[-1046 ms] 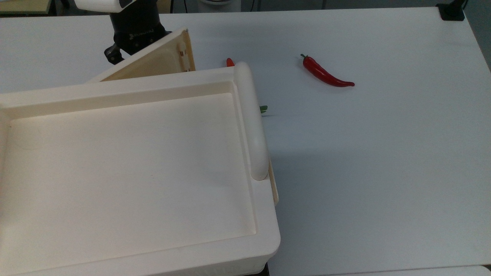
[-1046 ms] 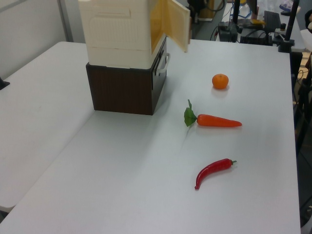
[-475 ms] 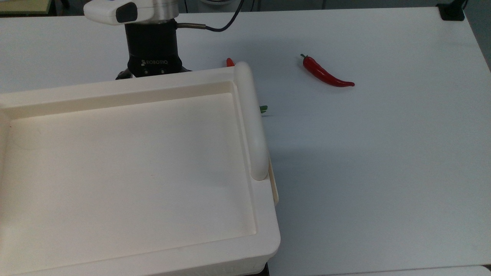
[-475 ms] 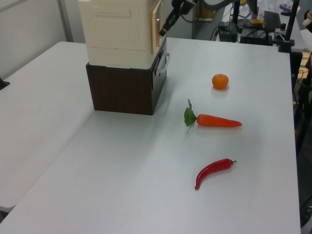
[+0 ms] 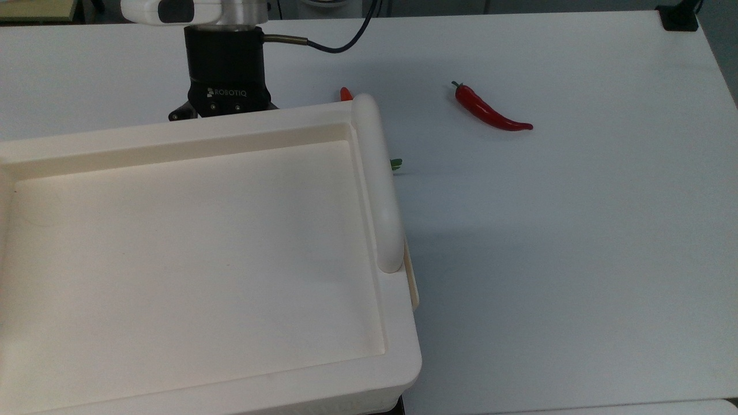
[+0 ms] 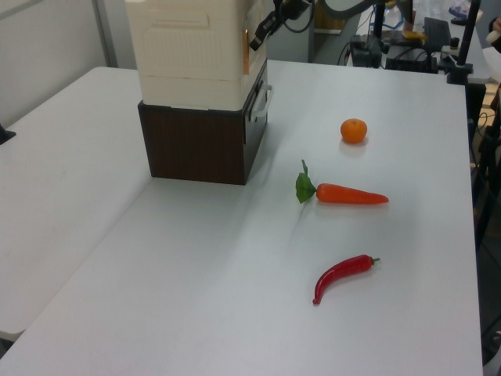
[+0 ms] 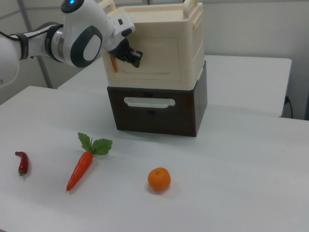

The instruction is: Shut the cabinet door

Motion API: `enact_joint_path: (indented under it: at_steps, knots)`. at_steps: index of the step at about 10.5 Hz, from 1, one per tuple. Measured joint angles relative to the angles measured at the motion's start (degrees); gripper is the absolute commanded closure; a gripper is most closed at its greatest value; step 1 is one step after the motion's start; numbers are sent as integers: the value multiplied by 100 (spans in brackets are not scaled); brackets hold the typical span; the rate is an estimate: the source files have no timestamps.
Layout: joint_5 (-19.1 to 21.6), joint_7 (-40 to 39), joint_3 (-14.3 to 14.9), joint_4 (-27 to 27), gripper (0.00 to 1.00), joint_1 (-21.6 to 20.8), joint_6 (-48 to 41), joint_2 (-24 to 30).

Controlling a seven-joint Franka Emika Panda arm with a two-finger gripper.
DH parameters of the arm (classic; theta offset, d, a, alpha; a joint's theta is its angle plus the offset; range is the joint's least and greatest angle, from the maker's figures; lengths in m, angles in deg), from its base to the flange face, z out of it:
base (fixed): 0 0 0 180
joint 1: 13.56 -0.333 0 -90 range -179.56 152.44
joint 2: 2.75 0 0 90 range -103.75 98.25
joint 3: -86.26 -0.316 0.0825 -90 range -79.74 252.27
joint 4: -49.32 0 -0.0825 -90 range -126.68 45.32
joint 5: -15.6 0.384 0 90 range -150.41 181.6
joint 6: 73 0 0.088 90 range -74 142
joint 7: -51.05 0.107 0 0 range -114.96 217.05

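The cabinet point(image 5: 190, 248) is a big cream box; in the right view it point(image 7: 190, 43) stands on a dark brown base. The cabinet door point(image 7: 157, 55) lies almost flat against its front, with a thin orange strip showing at the door's edge on the right view's left. In the left view that door edge point(image 6: 246, 39) is a narrow sliver at the cabinet's point(image 6: 188, 47) corner. My gripper point(image 7: 132, 57) presses against the door near that edge. The top view has the gripper point(image 5: 223, 106) just behind the cabinet's far rim.
A dark brown drawer unit point(image 7: 154, 108) with a white handle carries the cabinet. On the white table lie a carrot point(image 6: 348, 193), an orange point(image 6: 354, 130) and a red chili point(image 5: 490, 112). In the right view they lie in front of the cabinet.
The door has swung from wide open to nearly flat against the cabinet. My gripper followed it in toward the cabinet front.
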Motion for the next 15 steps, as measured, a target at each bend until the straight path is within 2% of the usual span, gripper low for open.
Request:
enact_joint_path:
  at_steps: [2, 3, 6, 8, 9, 10, 11, 13, 15]
  knots:
    - [-17, -5, 0, -6, 100, 0, -18, 2]
    - [-20, -56, 1, -4, 100, 2, -385, 3]
    - [-21, -61, 9, 39, 98, 5, -2313, 95]
    - [-81, 176, 27, 64, 93, 11, -3806, 369]
    - [-363, 493, 27, 63, 81, 3, -4404, 545]
    - [-766, 930, 20, -4, 47, -61, -4878, 752]
    - [-1066, 1377, 12, -159, 0, -175, -5080, 952]
    - [-1262, 1743, 6, -471, 0, -256, -5113, 1294]
    - [-1264, 1745, -26, -529, 0, -95, -5124, 1407]
